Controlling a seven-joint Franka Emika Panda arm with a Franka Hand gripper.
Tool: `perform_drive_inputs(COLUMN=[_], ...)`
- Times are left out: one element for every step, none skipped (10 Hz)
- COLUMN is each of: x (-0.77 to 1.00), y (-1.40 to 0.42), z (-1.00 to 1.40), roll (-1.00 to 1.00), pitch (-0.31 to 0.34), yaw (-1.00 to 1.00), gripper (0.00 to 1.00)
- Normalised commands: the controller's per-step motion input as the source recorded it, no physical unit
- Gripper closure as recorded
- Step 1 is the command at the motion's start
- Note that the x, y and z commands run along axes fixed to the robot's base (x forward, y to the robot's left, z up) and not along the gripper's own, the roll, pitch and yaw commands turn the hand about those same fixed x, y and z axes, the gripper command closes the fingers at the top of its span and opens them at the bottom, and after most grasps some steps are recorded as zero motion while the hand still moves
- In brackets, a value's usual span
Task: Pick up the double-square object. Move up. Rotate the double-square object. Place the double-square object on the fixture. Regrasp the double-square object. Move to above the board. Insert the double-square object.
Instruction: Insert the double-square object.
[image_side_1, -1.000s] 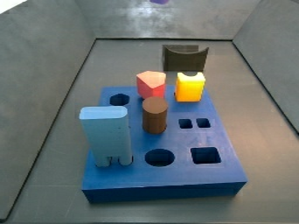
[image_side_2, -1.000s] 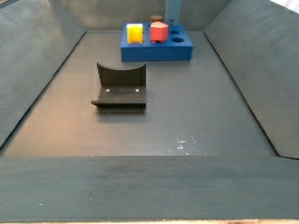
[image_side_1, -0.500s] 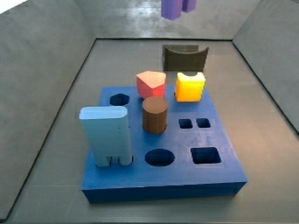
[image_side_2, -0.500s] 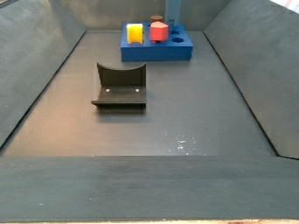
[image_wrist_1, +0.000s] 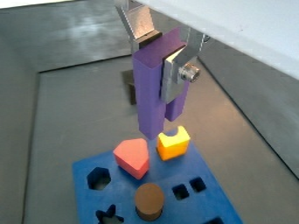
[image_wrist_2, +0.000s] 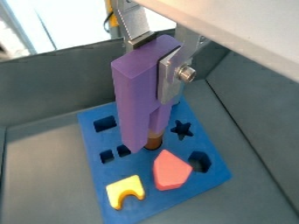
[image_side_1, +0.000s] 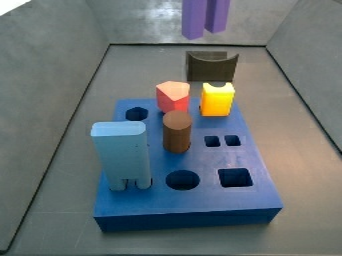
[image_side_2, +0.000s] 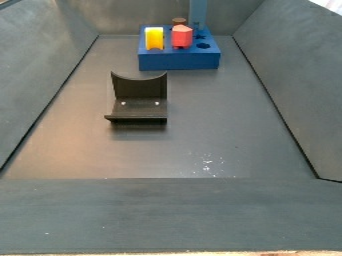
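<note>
Soft, even overhead light is filling both side views; glare is washing out the upper left corners of both wrist views, where the gripper (image_wrist_1: 163, 54) is appearing slightly blurred.

In a side view the double-square object (image_side_1: 205, 15) hung at twelve o'clock, cut by the frame edge, its two purple prongs pointing down, well above the fixture (image_side_1: 211, 66). The gripper lay beyond that edge, unseen. At six o'clock from the fixture lay the board (image_side_1: 187, 195), bearing a yellow cube (image_side_1: 218, 98) toward one o'clock, a red peg (image_side_1: 173, 96) beside it, a brown cylinder (image_side_1: 177, 132) centrally and a pale blue block (image_side_1: 120, 152) toward eight.
</note>
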Motion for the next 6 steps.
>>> perform_drive_inputs(x=[0.47,0.55,0.51,0.5,0.34,0.0], y=[-0.21,-0.23,-0.19,-0.2,-0.13,-0.09], z=[-0.34,-0.39,-0.45,-0.43,-0.37,-0.27], roll=[0.0,0.01,0.04,0.02,-0.02,-0.09], pitch=[0.231,0.301,0.349,0.319,0.09,0.0], yaw=[-0.29,-0.16,-0.17,-0.19,-0.59,-0.91], gripper=[1.0,1.0,1.0,1.0,1.0,1.0])
